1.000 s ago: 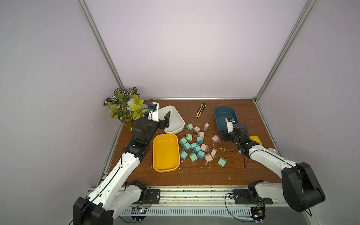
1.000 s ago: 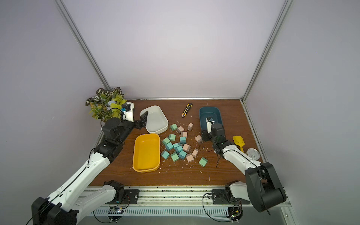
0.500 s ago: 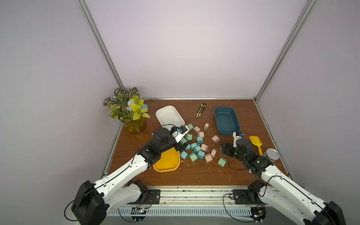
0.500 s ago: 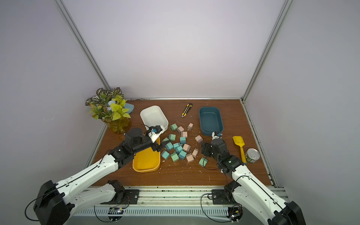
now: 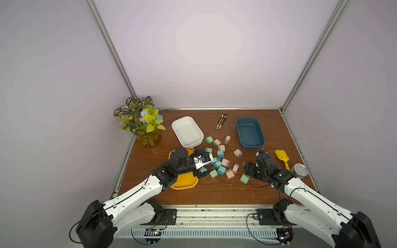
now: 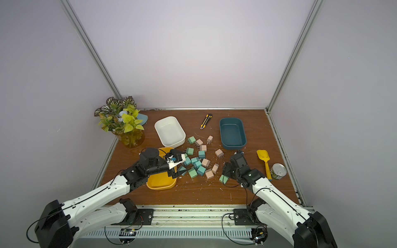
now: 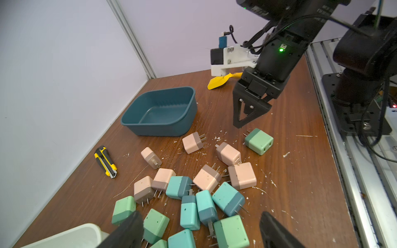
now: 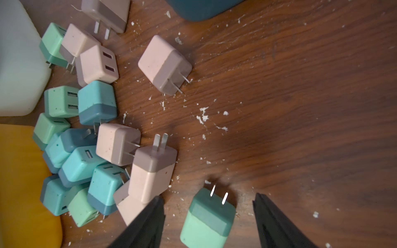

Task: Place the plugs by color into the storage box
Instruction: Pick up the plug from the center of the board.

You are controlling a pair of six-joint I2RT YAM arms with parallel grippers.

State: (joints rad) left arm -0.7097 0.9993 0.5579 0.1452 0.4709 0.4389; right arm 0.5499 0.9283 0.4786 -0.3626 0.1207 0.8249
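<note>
1. At the far left corner of the tabletop [image 5: 214, 191] a plant [image 5: 140, 126] is seen, well apart from the work, so it seems to be kept out of the way.
2. The white box [image 5: 187, 132] and the yellow box [image 5: 184, 182] are set just beside the left side of the heap, probably for short carrying. No plug is seen in the white one. The yellow one is partly hidden by the left arm.
3. The left pincer [image 7: 202, 232] is held low over the heap's left side. Its jaws are wide apart and nothing is gripped. It is judged to be prepared for a teal-blue or mint piece below.
4. The plugs [image 5: 218, 165] are found in a loose heap in the middle of the tabletop, none sorted yet.
   - They are small rounded cubes in pink-beige, teal-blue and mint green.
   - Each has a darker band at the end with two flat metal prongs.
   - Many are touching, and the prongs point in many directions.
5. A utility knife [image 5: 221, 121] is left near the far edge.
6. The dark teal box [image 5: 250, 134], seen empty, is placed toward the far right corner.
7. One mint-green plug [image 8: 207, 216] lies alone, apart from the heap on its near right side. The right pincer [image 8: 211, 223] is lowered around it, with the jaws apart on either side and not yet touching. This plug was probably chosen because it is free of neighbours.
8. A yellow scoop [image 5: 282, 158] and a can [image 5: 299, 170] are seen near the right edge.
</note>
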